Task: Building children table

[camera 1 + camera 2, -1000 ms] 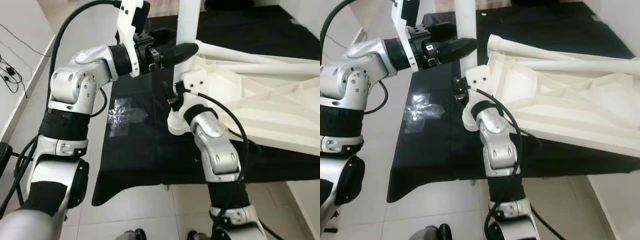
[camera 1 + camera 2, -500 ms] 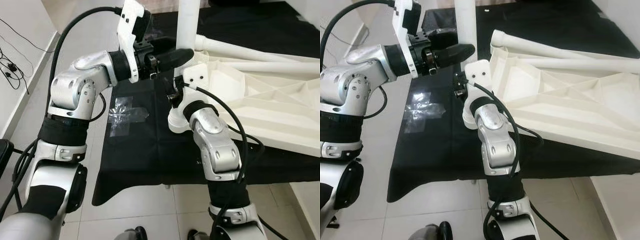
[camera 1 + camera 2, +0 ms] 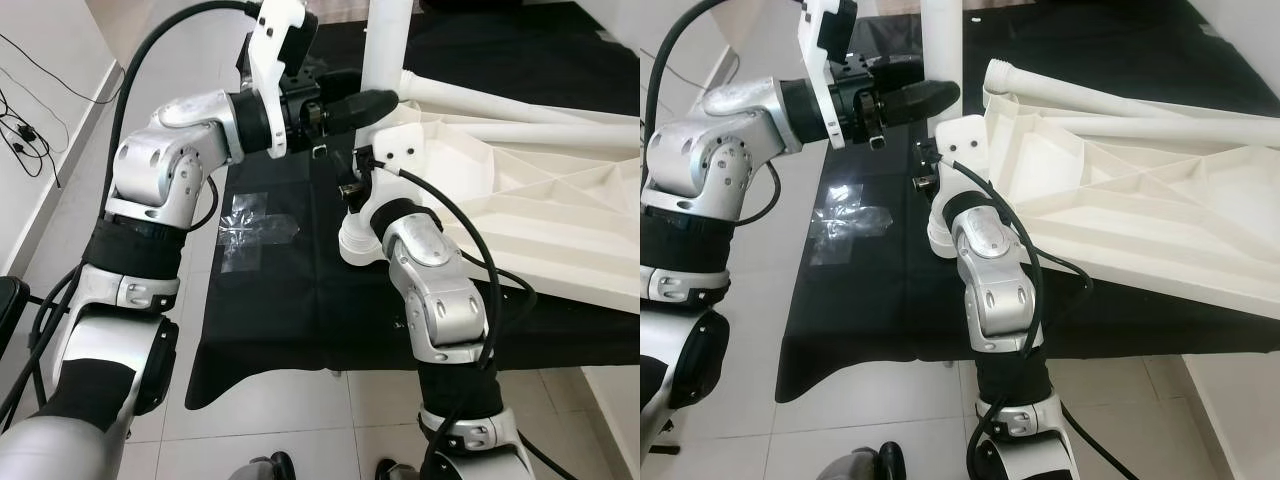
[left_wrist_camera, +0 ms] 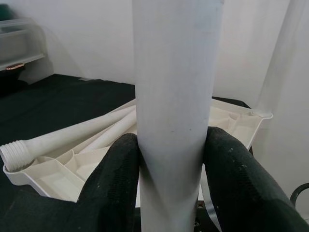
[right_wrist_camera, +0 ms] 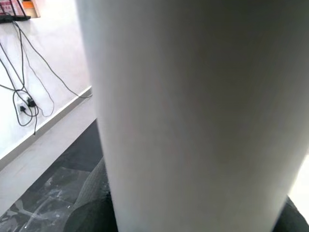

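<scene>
Our left gripper (image 4: 171, 159) clamps the upright white plastic table leg (image 3: 385, 45); our right gripper (image 3: 352, 185) grips it lower down.

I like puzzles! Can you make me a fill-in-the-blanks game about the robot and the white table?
1. The left gripper is shut on an upright white ____.
2. The tabletop lies upside down on a ____ cloth.
3. Two more legs lie flat on the ____.
4. The clear plastic bag lies beside the robot's ____ arm.

Missing words: leg; black; tabletop; left
</scene>
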Available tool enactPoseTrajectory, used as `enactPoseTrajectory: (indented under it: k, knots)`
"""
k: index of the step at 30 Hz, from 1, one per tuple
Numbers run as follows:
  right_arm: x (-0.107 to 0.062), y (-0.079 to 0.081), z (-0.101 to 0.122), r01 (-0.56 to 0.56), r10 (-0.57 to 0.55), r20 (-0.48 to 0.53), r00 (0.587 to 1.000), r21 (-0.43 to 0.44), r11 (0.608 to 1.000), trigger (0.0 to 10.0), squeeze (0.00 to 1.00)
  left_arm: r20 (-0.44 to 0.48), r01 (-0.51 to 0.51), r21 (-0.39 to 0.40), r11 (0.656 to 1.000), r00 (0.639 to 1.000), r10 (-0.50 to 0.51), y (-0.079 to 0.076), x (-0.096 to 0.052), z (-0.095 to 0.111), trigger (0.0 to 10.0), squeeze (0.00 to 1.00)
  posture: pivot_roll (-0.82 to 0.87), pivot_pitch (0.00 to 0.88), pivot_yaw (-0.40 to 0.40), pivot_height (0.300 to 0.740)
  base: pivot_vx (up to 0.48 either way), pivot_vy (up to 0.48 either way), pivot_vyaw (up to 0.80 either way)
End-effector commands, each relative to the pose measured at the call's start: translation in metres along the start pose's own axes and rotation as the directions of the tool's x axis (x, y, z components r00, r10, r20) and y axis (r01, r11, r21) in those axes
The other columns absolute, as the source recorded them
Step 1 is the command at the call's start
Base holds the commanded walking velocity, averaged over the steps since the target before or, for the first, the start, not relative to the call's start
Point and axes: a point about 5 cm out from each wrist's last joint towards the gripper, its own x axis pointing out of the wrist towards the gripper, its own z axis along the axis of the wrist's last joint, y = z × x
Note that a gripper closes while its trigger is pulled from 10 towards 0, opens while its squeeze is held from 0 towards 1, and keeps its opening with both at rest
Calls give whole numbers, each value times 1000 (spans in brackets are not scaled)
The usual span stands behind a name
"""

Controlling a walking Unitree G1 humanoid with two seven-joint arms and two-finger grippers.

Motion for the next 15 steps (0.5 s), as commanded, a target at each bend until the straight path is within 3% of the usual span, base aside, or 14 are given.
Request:
enactPoseTrajectory:
  k: [1, 2, 5, 10, 11, 12, 14, 15]
  knots:
    - [-3, 14, -8, -82, 83, -32, 996, 29, 996, 10000, 153, -20, -29, 19, 999, 999, 29, 4, 3, 0, 0, 0, -54, 223, 72, 740, 0, 0, 0]
    - [-2, 15, -3, -137, 137, 7, 991, 34, 990, 10000, 1000, -18, -22, 20, 1000, 1000, 23, 4, 4, 1, 0, 0, -48, 228, 75, 740, 0, 0, 0]
    - [1, 6, 7, -307, 304, 81, 949, 29, 951, 10000, 1000, -13, -10, 21, 1000, 1000, 10, 3, 6, 3, 0, 0, -44, 229, 74, 740, 0, 0, 0]
    - [4, -8, 11, -410, 410, 89, 908, -22, 912, 10000, 1000, -14, 1, 21, 1000, 1000, -1, 2, 6, 3, 0, 0, -39, 231, 72, 740, 0, 0, 0]
    - [4, -12, 12, -468, 471, 77, 879, -51, 882, 10000, 859, -14, 4, 22, 1000, 1000, -3, 2, 6, 3, 0, 0, -38, 230, 72, 740, 0, 0, 0]
    - [6, -16, 13, -526, 532, 62, 844, -89, 846, 10000, 0, -14, 6, 22, 1000, 1000, -6, 1, 5, 3, 0, 0, -32, 233, 70, 740, 0, 0, 0]
    - [10, -24, 15, -592, 602, 33, 798, -146, 792, 10000, 0, -13, 9, 23, 1000, 1000, -9, 1, 4, 4, 0, 0, -27, 233, 69, 740, 0, 0, 0]
    - [10, -24, 15, -592, 602, 33, 798, -146, 792, 10000, 0, -13, 9, 23, 1000, 1000, -9, 1, 4, 4, 0, 0, -27, 233, 69, 740, 0, 0, 0]
